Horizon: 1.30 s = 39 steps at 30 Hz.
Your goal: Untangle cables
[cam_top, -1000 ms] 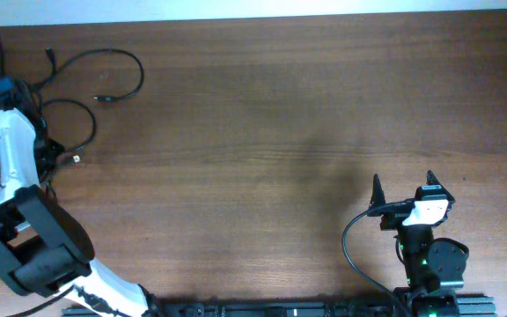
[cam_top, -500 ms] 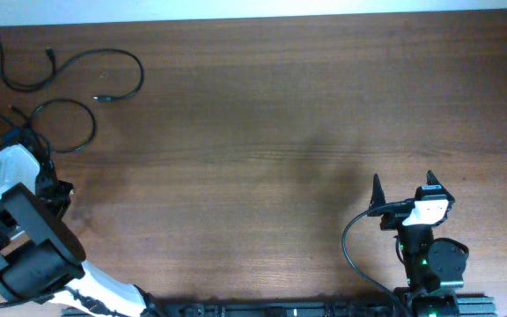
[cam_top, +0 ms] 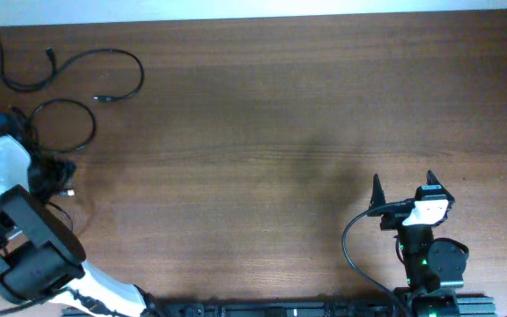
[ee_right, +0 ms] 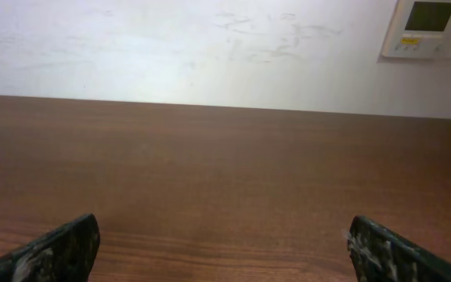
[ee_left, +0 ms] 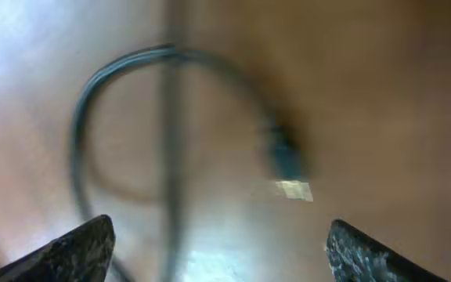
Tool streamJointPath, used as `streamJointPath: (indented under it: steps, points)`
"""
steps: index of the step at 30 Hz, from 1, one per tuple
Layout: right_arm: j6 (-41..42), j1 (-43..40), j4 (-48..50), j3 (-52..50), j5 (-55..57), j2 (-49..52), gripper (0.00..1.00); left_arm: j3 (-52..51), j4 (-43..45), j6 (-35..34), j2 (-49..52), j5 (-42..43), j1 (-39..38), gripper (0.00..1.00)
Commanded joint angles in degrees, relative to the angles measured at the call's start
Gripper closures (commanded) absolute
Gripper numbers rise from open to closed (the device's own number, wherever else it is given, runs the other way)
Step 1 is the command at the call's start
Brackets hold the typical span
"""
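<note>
Two thin black cables lie at the table's far left. One long cable [cam_top: 104, 55] curves along the back edge. The other cable forms a loop [cam_top: 91, 123] just in front of it and runs under my left arm. My left gripper [cam_top: 60, 179] hovers over that cable's plug end [cam_top: 69, 191] with its jaws wide apart. The blurred left wrist view shows the cable [ee_left: 84, 110] curling to a small plug [ee_left: 286, 157] ahead of my left gripper [ee_left: 219, 227], with nothing clamped. My right gripper [cam_top: 403, 187] stands open at the front right, and in its own view the right gripper [ee_right: 224, 231] holds nothing.
The brown wooden table [cam_top: 262, 114] stretches between the two arms. A pale wall [ee_right: 210, 47] with a small control panel [ee_right: 429, 27] lies beyond the table's far edge. My right arm's own thick black wire [cam_top: 350, 238] loops beside its base.
My left gripper moved from the cables at the back left towards the front, drawing one cable's plug end along. It then opened and let go. The right arm stayed still.
</note>
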Motion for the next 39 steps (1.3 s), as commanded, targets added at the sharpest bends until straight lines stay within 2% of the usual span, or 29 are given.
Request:
streamJointPath:
  steps: [1,5,8,12,16,22,24,25,28,33,34,35,36,37,38,39]
  points:
    - [-0.2,-0.2,-0.2,-0.4,0.3,-0.4,0.02,6.8,0.2,9.1,-1.0,14.1,0.2,0.11]
    - [-0.2,-0.2,-0.2,-0.4,0.3,-0.4,0.02,7.4,1.9,9.0,-0.9,12.2,0.2,0.13]
    - [-0.2,-0.2,-0.2,-0.4,0.3,-0.4,0.02,5.9,1.5,8.7,-0.1,6.3,0.2,0.16]
    - [-0.2,-0.2,-0.2,-0.4,0.3,-0.4,0.02,4.4,2.5,3.1,0.4,-1.7,1.2,0.16]
    - [-0.2,-0.2,-0.2,-0.4,0.3,-0.4,0.02,4.4,2.5,3.0,0.5,0.0,4.9,0.15]
    - [-0.2,-0.2,-0.2,-0.4,0.3,-0.4,0.02,1.4,4.9,3.0,0.8,1.2,6.7,0.34]
    - [-0.2,-0.2,-0.2,-0.4,0.3,-0.4,0.02,0.8,6.4,3.0,1.8,2.2,6.7,0.53]
    - [-0.2,-0.2,-0.2,-0.4,0.3,-0.4,0.02,0.8,6.7,3.0,2.4,3.5,6.7,0.57]
    - [-0.2,-0.2,-0.2,-0.4,0.3,-0.4,0.02,0.8,6.7,3.0,5.7,4.4,6.7,0.56]
    - [-0.2,-0.2,-0.2,-0.4,0.3,-0.4,0.02,0.8,8.9,3.0,7.3,4.3,6.7,0.89]
    - [-0.2,-0.2,-0.2,-0.4,0.3,-0.4,0.02,0.8,9.1,3.0,7.3,3.7,6.7,0.94]
    - [-0.2,-0.2,-0.2,-0.4,0.3,-0.4,0.02,0.8,9.3,3.0,7.3,3.7,6.7,0.95]
    - [-0.2,-0.2,-0.2,-0.4,0.3,-0.4,0.02,0.8,9.7,3.0,7.3,3.7,6.7,0.92]
    - [-0.2,-0.2,-0.2,-0.4,0.3,-0.4,0.01,0.9,9.7,3.0,7.3,3.8,6.7,0.76]
    - [-0.2,-0.2,-0.2,-0.4,0.3,-0.4,0.02,1.2,9.7,3.1,7.3,3.7,6.7,0.46]
    - [-0.2,-0.2,-0.2,-0.4,0.3,-0.4,0.02,1.5,9.2,3.3,7.3,3.8,6.7,0.27]
